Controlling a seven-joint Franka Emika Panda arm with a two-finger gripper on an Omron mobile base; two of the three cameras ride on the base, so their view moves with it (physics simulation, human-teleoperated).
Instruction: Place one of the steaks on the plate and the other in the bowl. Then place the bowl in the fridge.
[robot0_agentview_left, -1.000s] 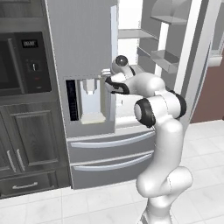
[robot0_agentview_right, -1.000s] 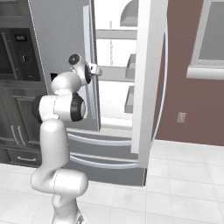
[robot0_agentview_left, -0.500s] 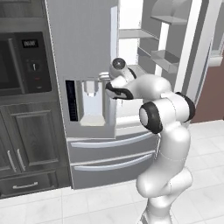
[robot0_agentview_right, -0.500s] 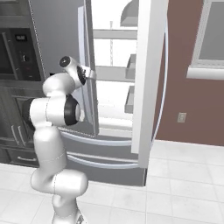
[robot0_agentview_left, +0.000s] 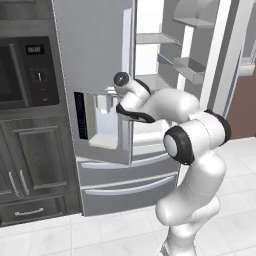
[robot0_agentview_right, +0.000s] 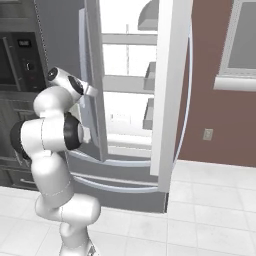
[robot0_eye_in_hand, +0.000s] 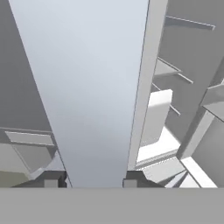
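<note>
The fridge (robot0_agentview_left: 125, 185) stands tall, its long axis upright and its front turned toward the robot, set against the dark oven cabinet (robot0_agentview_left: 25, 75) on its left. Both upper doors are swung out. The left door (robot0_agentview_left: 92, 45), which carries the dispenser panel (robot0_agentview_left: 100, 125), stands partly open. The right door (robot0_agentview_right: 170, 85) is swung wide, so the white shelves (robot0_agentview_right: 125, 82) show between them. The two lower drawers are closed.

The gripper (robot0_eye_in_hand: 94, 179) is at the free edge of the left door, about level with the top of the dispenser. In the hand view a long pale bar of that door runs up from between the fingertips (robot0_eye_in_hand: 54, 180), one tip on each side and pressed to it: the jaws are clenched on the door.

From the base views the robot's own hand and wrist hide the fingers. A dull olive patch (robot0_eye_in_hand: 11, 178) at the hand view's lower left is cut off, too little to identify.
</note>
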